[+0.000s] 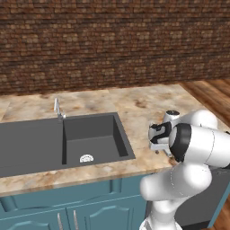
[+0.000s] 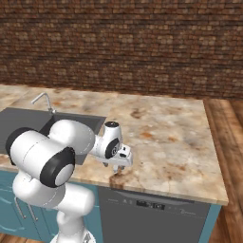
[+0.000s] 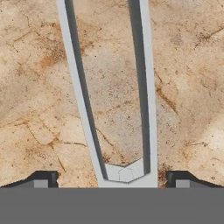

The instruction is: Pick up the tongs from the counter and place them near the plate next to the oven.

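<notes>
The tongs (image 3: pixel 113 96) lie flat on the beige marbled counter (image 3: pixel 35 87), two silver-grey arms running away from me and joined at the near end. My gripper (image 3: pixel 111 178) is low over that joined end, open, with one dark fingertip (image 3: pixel 43 177) on each side and a gap to the metal on both sides. In the base views the hand (image 1: pixel 158 137) (image 2: pixel 118 159) points down at the counter (image 2: pixel 166 133) close to its front edge, right of the sink. The plate and the oven are out of view.
A dark grey sink (image 1: pixel 92 139) with a small chrome faucet (image 1: pixel 57 109) lies left of the hand. Below the counter's front edge is a dark grey appliance front (image 2: pixel 152 211) between teal cabinets (image 1: pixel 67 206). A brick wall (image 2: pixel 123 42) backs the counter.
</notes>
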You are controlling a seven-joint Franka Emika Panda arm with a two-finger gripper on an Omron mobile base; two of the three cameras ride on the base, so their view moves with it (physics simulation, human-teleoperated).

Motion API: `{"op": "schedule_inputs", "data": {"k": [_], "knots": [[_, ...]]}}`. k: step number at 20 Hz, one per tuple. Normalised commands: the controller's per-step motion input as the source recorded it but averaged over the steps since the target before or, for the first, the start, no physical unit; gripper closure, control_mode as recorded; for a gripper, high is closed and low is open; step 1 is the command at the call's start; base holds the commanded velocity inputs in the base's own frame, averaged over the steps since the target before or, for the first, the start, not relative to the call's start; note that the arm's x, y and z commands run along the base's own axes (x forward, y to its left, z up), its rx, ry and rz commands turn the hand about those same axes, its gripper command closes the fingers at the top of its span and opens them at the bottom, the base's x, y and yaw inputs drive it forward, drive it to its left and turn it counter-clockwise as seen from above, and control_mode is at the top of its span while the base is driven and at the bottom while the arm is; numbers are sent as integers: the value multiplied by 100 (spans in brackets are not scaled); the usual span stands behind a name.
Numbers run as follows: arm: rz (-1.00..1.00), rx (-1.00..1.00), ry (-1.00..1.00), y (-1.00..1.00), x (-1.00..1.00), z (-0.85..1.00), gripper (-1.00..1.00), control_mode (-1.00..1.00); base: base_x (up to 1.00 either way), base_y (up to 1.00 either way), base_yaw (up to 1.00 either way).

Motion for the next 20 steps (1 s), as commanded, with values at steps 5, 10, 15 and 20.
{"op": "schedule_inputs", "data": {"k": [5, 10, 15, 20], "knots": [[0, 0, 0, 0, 0, 0, 100, -100, 0, 0, 0], [0, 0, 0, 0, 0, 0, 100, -100, 0, 0, 0], [0, 0, -2, 0, -11, 35, 100, -100, 0, 0, 0], [0, 0, -1, 7, -45, 97, 100, -100, 0, 0, 0]]}}
